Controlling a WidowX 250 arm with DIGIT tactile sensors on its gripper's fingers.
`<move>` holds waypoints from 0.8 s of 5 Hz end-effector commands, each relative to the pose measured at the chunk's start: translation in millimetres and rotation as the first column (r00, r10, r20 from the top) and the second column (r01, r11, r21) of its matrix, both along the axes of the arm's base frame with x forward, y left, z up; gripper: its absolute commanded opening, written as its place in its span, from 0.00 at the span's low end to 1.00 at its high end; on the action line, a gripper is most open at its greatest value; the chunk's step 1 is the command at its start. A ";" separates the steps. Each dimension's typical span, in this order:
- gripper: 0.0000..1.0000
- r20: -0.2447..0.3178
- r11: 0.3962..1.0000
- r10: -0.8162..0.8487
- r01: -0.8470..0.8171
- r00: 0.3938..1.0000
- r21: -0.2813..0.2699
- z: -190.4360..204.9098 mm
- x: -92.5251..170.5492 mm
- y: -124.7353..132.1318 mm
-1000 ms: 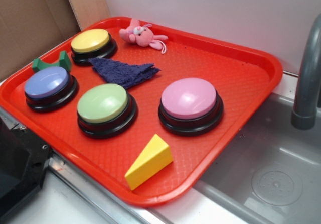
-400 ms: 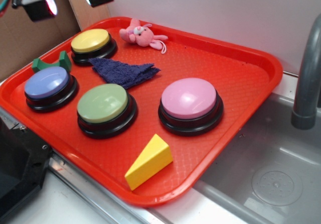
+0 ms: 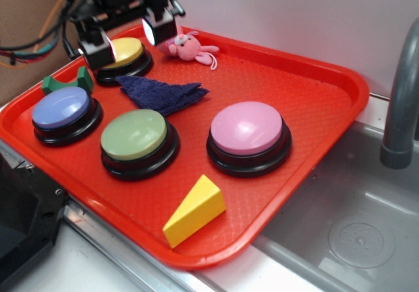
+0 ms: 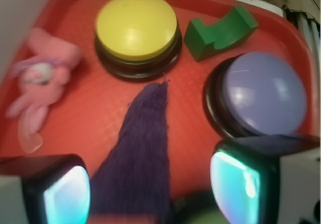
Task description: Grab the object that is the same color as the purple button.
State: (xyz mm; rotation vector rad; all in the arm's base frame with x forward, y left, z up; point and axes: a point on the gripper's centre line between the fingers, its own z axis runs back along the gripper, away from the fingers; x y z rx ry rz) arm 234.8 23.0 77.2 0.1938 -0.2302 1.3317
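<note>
The dark indigo-purple rag (image 3: 162,93) lies flat on the red tray (image 3: 314,102), between the yellow button and the green-domed button. It also shows in the wrist view (image 4: 140,153), running down between my fingers. The purple button (image 3: 64,110) sits at the tray's left; it also shows in the wrist view (image 4: 261,93). My gripper (image 3: 124,38) hangs open and empty above the yellow button (image 3: 119,54), up and left of the rag, apart from it. Its pads (image 4: 67,196) stand wide apart.
A pink plush bunny (image 3: 185,46) lies at the tray's back edge. A green-domed button (image 3: 135,137), a pink-domed button (image 3: 247,131), a yellow wedge (image 3: 194,210) and a green arch block (image 3: 65,81) also sit on the tray. A grey faucet (image 3: 400,102) and sink are at right.
My gripper has come down from the top left corner into view, now hanging over the yellow button. Nothing on the tray has moved.
</note>
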 end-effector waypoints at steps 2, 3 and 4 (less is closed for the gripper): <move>1.00 -0.012 0.997 0.055 -0.054 0.998 0.056 -46.2 1.9 30.0; 1.00 -0.027 0.998 0.058 -0.057 0.998 0.028 -53.9 -5.2 31.2; 0.00 -0.008 0.998 0.052 -0.052 0.999 0.035 -56.1 -9.4 28.3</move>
